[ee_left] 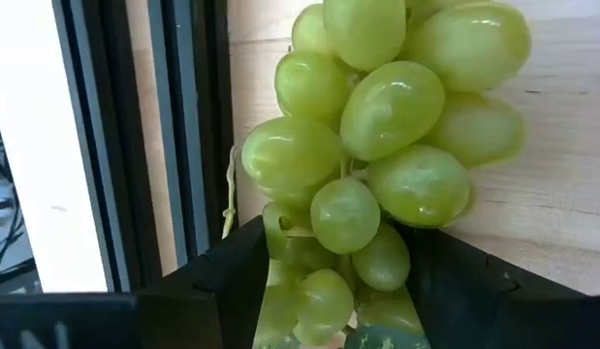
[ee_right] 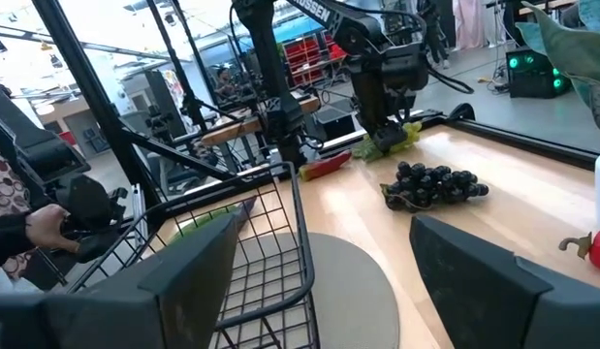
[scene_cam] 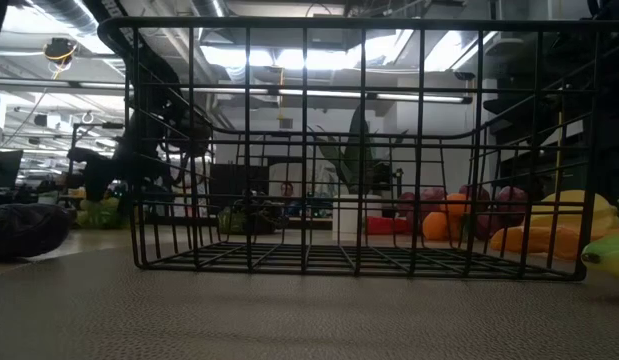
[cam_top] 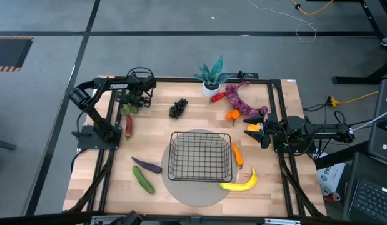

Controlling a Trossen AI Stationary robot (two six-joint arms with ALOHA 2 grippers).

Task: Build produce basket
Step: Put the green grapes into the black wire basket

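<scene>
A square black wire-grid basket (cam_top: 201,156) with low open-mesh sides sits near the middle of a light wooden table (cam_top: 162,134), resting on a round grey disc (cam_top: 196,190). The basket holds nothing; all the toy produce lies on the table around it.

The left gripper (cam_top: 132,105) is at the far left corner of the table, down over a bunch of pale green plastic grapes (ee_left: 377,145). Its fingers are spread, one on either side of the bunch, and they do not squeeze it. A slim red pepper (cam_top: 128,125) lies just beside the green grapes, toward the near edge.

The right gripper (cam_top: 256,132) hangs at the right edge of the table with its fingers spread wide and nothing between them, facing the basket.

A cluster of dark purple grapes (cam_top: 178,108) lies between the left gripper and the basket. Left of the basket are a purple eggplant (cam_top: 147,165) and a green cucumber (cam_top: 143,180), close together. Right of the basket, an orange carrot (cam_top: 237,154) lies against its side, and a yellow banana (cam_top: 241,182) curves at its near right corner. At the far right are a long lumpy purple string (cam_top: 240,99) and a small orange (cam_top: 233,115). A green potted plant in a white pot (cam_top: 211,77) stands at the far edge.

In the right wrist view, a person's hand (ee_right: 40,228) holding a dark controller shows beyond the table.
</scene>
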